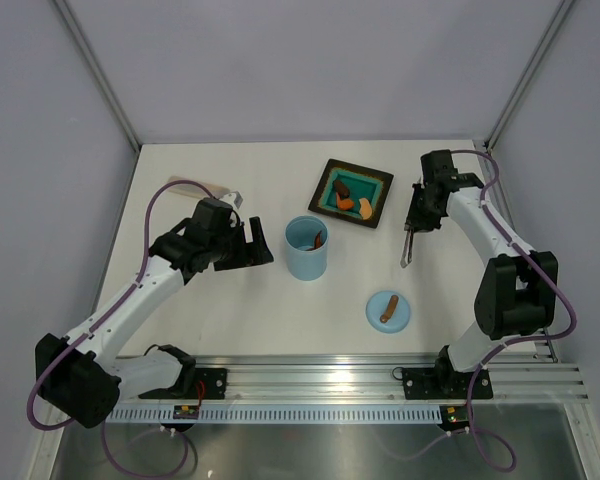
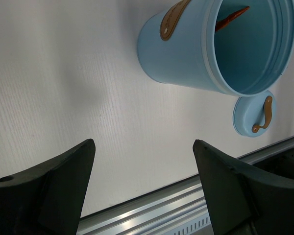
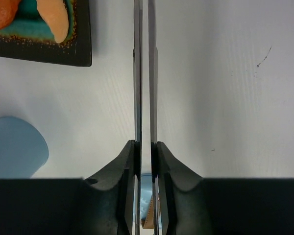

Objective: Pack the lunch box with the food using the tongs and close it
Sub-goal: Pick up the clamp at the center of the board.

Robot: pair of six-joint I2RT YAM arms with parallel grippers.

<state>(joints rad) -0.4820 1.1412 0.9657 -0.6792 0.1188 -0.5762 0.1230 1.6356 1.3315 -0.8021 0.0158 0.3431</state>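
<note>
Packing looks part done: one orange piece (image 1: 318, 240) is in the lunch box (image 1: 306, 255), and more food (image 1: 348, 200) sits on the plate (image 1: 322, 184), beyond the lunch box to its right. The lid (image 1: 388, 310) lies flat, nearer than the lunch box and to its right, so closing hasn't started.

The right gripper (image 3: 144, 161) is clamped on the tongs (image 3: 144, 73), well apart from the lunch box on its right. The tong arms are squeezed nearly together with a thin slit between them. Nothing is between them in the wrist view, and the tips look bare from above. Can't tell if the tips touch the table (image 1: 230, 320).

Next, probably: ease the squeeze so the tongs spread, bring the tips to the plate, pinch one piece and carry it over the lunch box rim.

The left gripper (image 2: 142, 196) is just left of the lunch box, jaws wide apart and empty.
</note>
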